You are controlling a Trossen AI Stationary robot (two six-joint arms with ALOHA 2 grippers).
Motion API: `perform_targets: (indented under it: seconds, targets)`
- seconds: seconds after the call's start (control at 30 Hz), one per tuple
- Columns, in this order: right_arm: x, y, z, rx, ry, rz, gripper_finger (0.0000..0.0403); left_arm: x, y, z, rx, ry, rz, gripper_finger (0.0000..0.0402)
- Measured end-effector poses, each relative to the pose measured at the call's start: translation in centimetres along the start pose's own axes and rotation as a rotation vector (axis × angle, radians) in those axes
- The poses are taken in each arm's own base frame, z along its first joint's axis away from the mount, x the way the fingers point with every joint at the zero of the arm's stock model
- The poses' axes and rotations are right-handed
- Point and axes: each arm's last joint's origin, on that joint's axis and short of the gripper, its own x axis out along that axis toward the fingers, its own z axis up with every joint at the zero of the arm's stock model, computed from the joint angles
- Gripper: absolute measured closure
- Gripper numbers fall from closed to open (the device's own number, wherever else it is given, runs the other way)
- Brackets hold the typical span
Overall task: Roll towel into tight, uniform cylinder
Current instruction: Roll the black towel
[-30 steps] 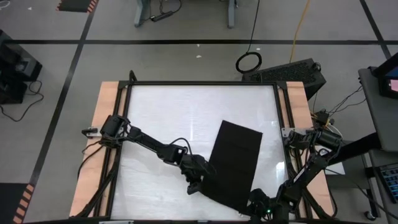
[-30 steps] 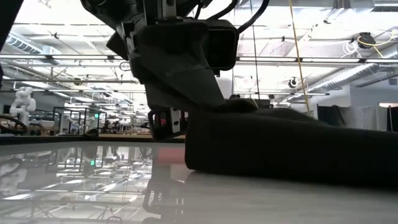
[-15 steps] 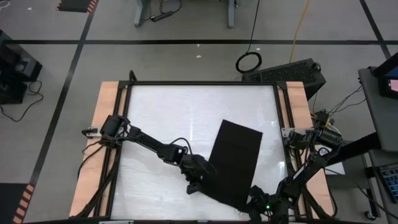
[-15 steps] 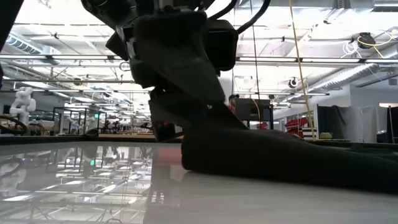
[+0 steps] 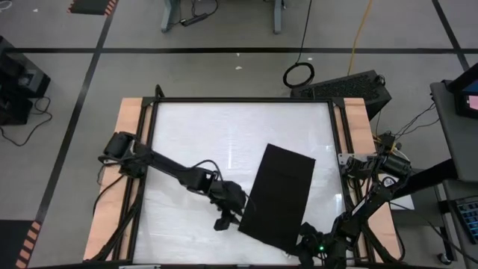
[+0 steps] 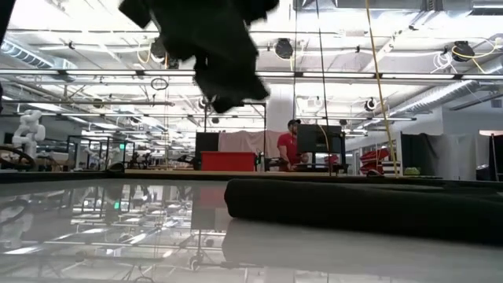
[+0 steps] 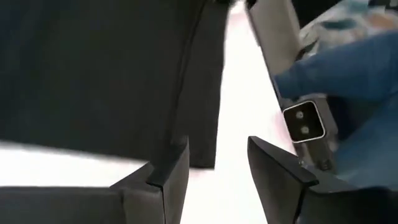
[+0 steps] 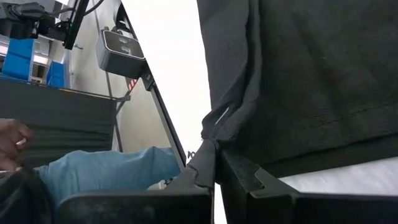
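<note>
Fig.: towel folded to a strip, pre-roll.

L gripper [image 5: 224, 218]: hangs just off the towel's [image 5: 280, 196] left long edge, near that edge's front end; lifted clear of the table [image 5: 202, 142] in the low view, nothing between its fingers [image 7: 165, 174], which stand apart w/ white table showing in the gap. From it the cloth lies to its right, not quite touching.

R gripper [image 5: 308, 245]: at the towel's front short end, near the table's front-right corner. Fingers pressed together; in the right wrist view they meet at a folded edge of the cloth [image 8: 298, 74], prob. pinching it, though the view is too close to be sure that cloth is actually caught.

Towel: flat, dark strip on the right half of the table. Long axis runs from the front, by the R gripper, toward the back, leaning slightly right. In the low view it is a low, even band [image 6: 361, 206] on the glossy top; no rolled part visible.

Key relation: a roll should travel along the long axis, starting from a short end. R arm sits at the front short end; L arm is beside the long edge, so it would need to come round to that end. A person shows in the room behind.
</note>
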Motion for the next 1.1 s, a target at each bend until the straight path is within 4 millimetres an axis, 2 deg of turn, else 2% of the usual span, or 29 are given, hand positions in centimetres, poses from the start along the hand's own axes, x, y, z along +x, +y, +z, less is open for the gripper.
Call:
perform_targets:
  seconds: [0.17, 0.3, 0.4, 0.57, 0.77, 0.93, 1.0, 1.1]
  targets:
    - [0.0, 0.0, 0.0, 0.003, 0.003, -0.001, 0.0402, 0.7, -2.7, -0.8, 0.298, -0.003, 0.064, 0.0232]
    - [0.0, 0.0, 0.0, 0.008, 0.006, 0.0, 0.0402, 2.1, -3.8, -1.8, 0.453, -0.006, 0.17, 0.0228]
    - [0.0, 0.0, 0.0, 0.009, 0.007, 0.001, 0.0402, 3.0, -3.9, -2.0, 0.503, -0.032, 0.227, 0.0205]
    - [0.0, 0.0, 0.0, 0.011, 0.007, 0.004, 0.0402, 4.5, -3.0, -2.9, 0.498, 0.012, 0.204, 0.0153]
    - [0.0, 0.0, 0.0, 0.014, 0.008, 0.004, 0.0402, 5.7, -2.5, -3.6, 0.498, 0.03, 0.171, 0.0144]
    - [0.1, 0.0, 0.0, 0.014, 0.007, 0.005, 0.0402, 6.3, -1.9, -3.9, 0.49, 0.044, 0.194, 0.0156]
    - [0.1, 0.0, 0.0, 0.016, 0.006, 0.004, 0.0402, 6.7, -1.5, -4.2, 0.484, 0.057, 0.195, 0.0178]
    - [0.1, 0.0, 0.0, 0.017, 0.006, 0.004, 0.0402, 7.0, -1.1, -4.3, 0.476, 0.069, 0.177, 0.0231]
